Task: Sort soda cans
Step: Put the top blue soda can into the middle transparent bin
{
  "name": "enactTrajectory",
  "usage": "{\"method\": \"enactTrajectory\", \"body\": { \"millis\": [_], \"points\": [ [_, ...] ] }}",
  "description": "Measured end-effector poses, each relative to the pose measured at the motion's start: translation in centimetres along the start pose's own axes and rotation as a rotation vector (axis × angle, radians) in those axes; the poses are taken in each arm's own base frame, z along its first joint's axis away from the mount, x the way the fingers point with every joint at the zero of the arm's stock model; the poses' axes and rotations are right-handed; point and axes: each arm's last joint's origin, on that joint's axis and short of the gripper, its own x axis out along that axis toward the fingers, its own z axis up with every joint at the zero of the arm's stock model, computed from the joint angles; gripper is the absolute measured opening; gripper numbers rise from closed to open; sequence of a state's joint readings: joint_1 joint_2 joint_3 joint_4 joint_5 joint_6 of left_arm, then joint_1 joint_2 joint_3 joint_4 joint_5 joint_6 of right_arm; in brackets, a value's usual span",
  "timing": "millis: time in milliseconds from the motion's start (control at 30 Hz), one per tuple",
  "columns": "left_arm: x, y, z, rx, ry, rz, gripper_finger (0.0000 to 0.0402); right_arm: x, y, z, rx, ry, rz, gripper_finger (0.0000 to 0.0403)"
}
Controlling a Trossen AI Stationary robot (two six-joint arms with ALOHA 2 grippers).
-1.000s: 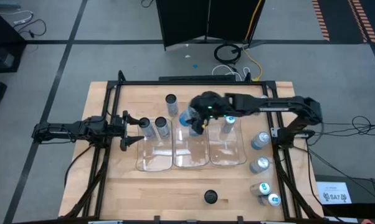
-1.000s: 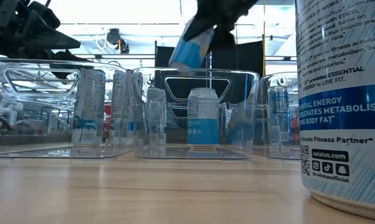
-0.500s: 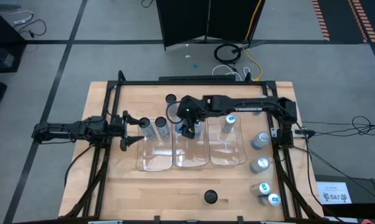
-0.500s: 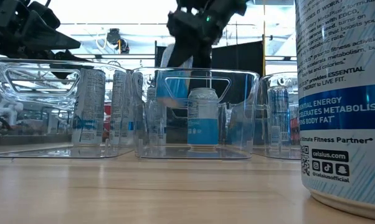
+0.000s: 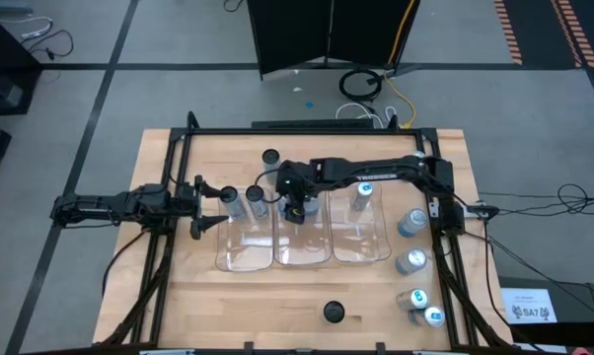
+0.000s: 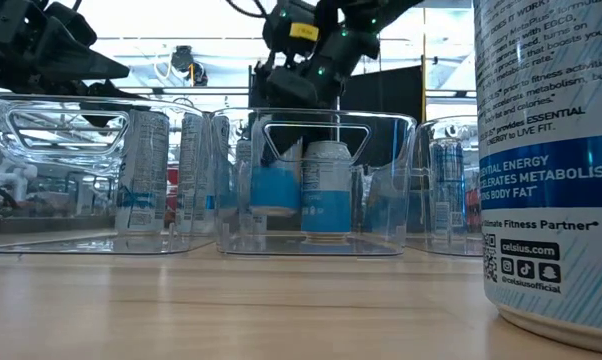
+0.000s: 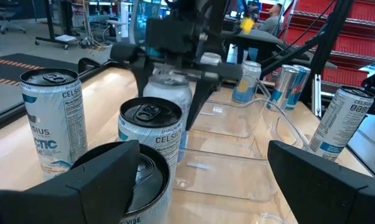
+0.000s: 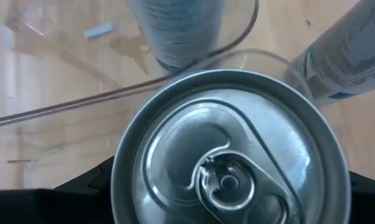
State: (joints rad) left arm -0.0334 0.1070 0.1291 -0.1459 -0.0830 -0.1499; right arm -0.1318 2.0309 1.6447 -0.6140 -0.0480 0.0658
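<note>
- Silver-topped can is being lowered, tilted, into the middle tray, at its far end, directly beneath the right gripper — the fingers straddle its sides, clamped on it.
- Two dark-topped cans stand in the tray just left of the middle tray.
- Left gripper waits left of the middle tray, just beside those cans — fingers spread apart, holding nothing.

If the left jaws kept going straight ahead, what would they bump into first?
Most likely the nearest dark-topped can, standing right in front of the left gripper; a second can stands just beyond it.
</note>
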Motion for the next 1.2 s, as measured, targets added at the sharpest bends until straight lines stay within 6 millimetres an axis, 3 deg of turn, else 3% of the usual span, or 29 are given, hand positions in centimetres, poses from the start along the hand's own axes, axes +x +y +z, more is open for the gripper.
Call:
{"method": "enactTrajectory", "body": {
  "millis": [300, 533, 867, 1200],
  "points": [
    [0.0, 0.0, 0.0, 0.0, -0.001, 0.0, 0.0363, 1.4, -0.2, -0.3, 0.001, 0.021, -0.052, 0.0307],
    [0.0, 0.0, 0.0, 0.0, -0.001, 0.0, 0.0363, 1.5, -0.2, -0.3, -0.003, 0.018, -0.051, 0.0332],
    [0.0, 0.0, 0.0, 0.0, -0.001, 0.0, 0.0363, 1.5, -0.3, -0.3, -0.008, 0.018, -0.053, 0.0336],
    [0.0, 0.0, 0.0, 0.0, -0.002, 0.0, 0.0363, -1.5, -0.8, 0.5, 0.013, -0.047, -0.058, 0.0336]
  ]
}}
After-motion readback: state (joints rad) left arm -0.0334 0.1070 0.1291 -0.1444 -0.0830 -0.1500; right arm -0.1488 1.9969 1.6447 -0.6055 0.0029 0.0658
